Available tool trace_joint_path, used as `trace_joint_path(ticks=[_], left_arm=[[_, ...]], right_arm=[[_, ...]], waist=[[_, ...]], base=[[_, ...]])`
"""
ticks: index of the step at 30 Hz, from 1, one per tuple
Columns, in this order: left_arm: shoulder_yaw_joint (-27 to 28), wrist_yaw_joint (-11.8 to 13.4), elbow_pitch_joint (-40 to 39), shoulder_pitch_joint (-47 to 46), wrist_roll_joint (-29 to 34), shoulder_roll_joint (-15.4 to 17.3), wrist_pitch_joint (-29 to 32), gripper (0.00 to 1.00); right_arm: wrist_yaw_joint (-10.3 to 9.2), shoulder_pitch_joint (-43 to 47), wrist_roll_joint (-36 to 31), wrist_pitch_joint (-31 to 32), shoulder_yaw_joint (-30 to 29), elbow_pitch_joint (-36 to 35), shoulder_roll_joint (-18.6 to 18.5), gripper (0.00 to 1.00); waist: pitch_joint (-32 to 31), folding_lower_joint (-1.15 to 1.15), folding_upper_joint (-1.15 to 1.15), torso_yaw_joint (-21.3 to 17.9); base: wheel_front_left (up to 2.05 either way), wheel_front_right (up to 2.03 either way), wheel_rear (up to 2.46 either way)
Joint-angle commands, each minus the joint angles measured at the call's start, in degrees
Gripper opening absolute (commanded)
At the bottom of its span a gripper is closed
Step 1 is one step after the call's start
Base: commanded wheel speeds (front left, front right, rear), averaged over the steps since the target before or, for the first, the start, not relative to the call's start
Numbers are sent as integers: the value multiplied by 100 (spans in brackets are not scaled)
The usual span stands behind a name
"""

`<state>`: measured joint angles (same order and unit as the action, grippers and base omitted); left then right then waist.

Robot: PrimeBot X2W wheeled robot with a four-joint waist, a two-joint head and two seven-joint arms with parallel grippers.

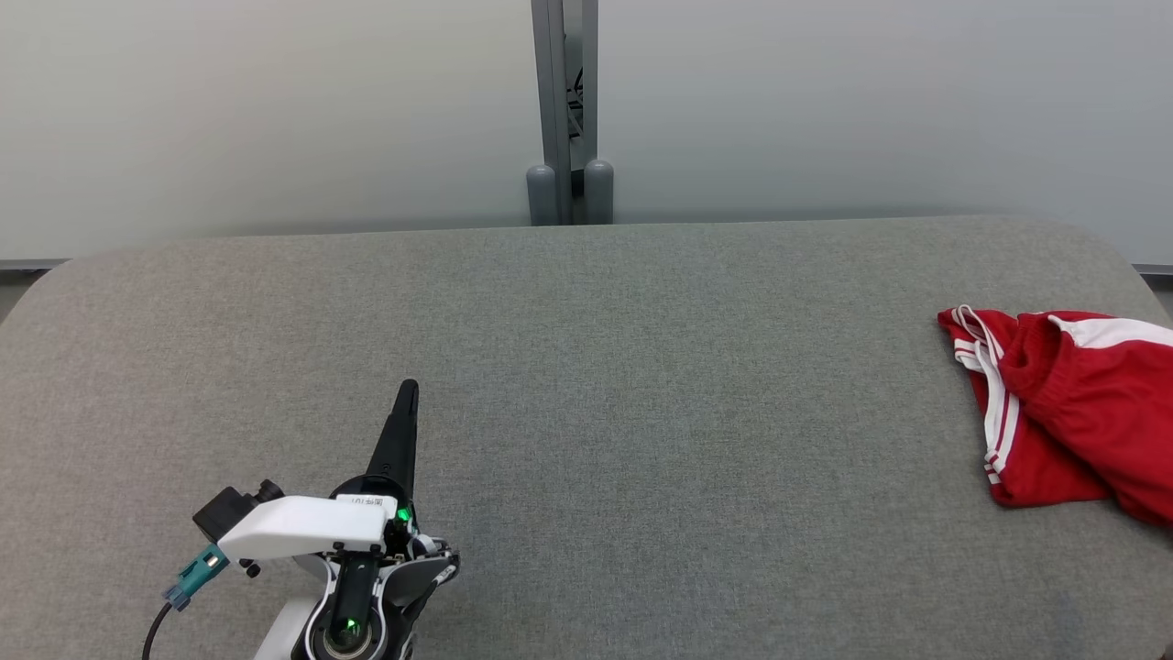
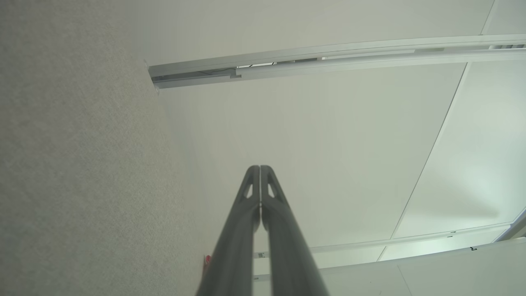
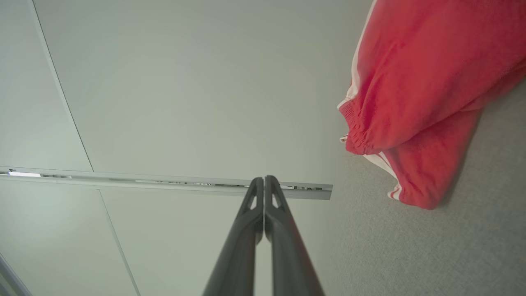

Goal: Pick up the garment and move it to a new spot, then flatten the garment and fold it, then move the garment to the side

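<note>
At 7 o'clock the dark, tapered left fingers are pressed together, empty, above the grey woven bench. The right fingers are likewise closed. Crumpled red shorts with white stripes lie at 3 o'clock by the bench's rounded edge.

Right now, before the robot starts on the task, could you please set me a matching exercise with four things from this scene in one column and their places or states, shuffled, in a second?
Column one:
1. garment
2. left gripper
3. post
4. table

Column two:
A. upright behind the far edge, at the middle
B. bunched up, red with white stripes, at the right end
C. shut, fingers together, at the near left
D. grey cloth top that bears the red thing

Pairs: 1-B, 2-C, 3-A, 4-D
</note>
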<state>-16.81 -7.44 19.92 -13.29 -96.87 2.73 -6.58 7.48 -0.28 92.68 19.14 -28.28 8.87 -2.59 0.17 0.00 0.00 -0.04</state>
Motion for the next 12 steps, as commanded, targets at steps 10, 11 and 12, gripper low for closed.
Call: trace_joint_path(ticks=[10,11,12], left_arm=[[5,-20,4,-74,-9,27,8,0],[5,-20,4,-74,-8,27,8,0],[5,-20,4,-74,-8,27,8,0]], right_arm=[[2,24,20,15,-8,1,-55,0],[2,24,20,15,-9,0,-55,0],[2,24,20,15,-9,1,-55,0]], waist=[[0,0,0,0],[0,0,0,0],[0,0,0,0]], base=[[0,0,0],[0,0,0],[0,0,0]])
